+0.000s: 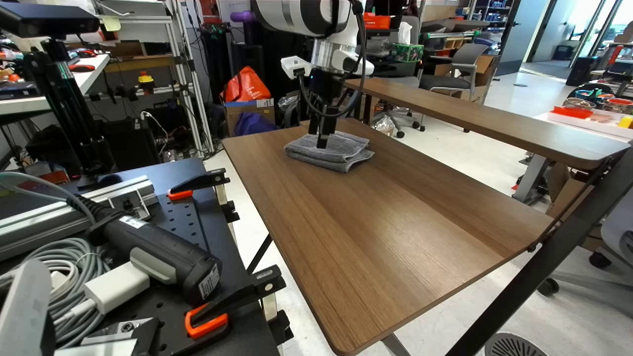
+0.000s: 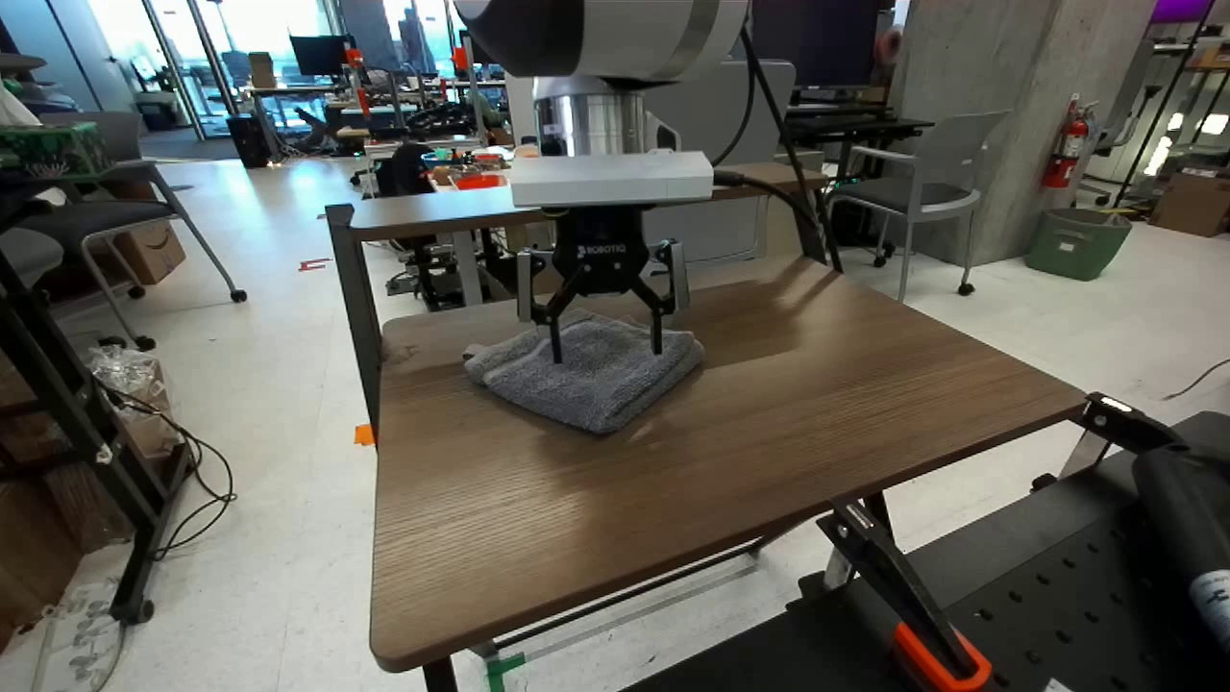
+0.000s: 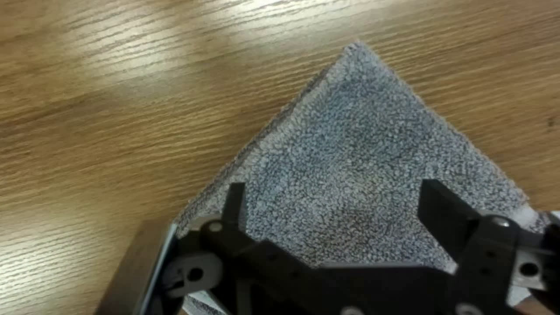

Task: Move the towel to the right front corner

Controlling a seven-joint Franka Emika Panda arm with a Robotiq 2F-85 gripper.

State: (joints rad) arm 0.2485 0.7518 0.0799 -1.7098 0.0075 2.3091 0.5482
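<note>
The grey folded towel [image 1: 348, 147] lies flat and slightly rumpled near one end of the brown wood-grain tabletop [image 1: 395, 247]. It also shows in an exterior view [image 2: 601, 389] and in the wrist view [image 3: 358, 127], with one corner pointing up. My gripper [image 2: 607, 357] is open and points straight down over the towel. In the wrist view its two black fingers [image 3: 334, 183] stand wide apart with towel surface between them. I cannot tell whether the fingertips touch the cloth. Several tabletop corners show in both exterior views; I cannot tell which is the right front one.
A black workbench [image 1: 185, 217] with orange-tipped clamps [image 1: 207, 321], a scanner and cables stands beside the table. A second, longer brown table [image 1: 474, 111] runs along another side. A dark metal leg [image 1: 549, 277] rises past the table's end.
</note>
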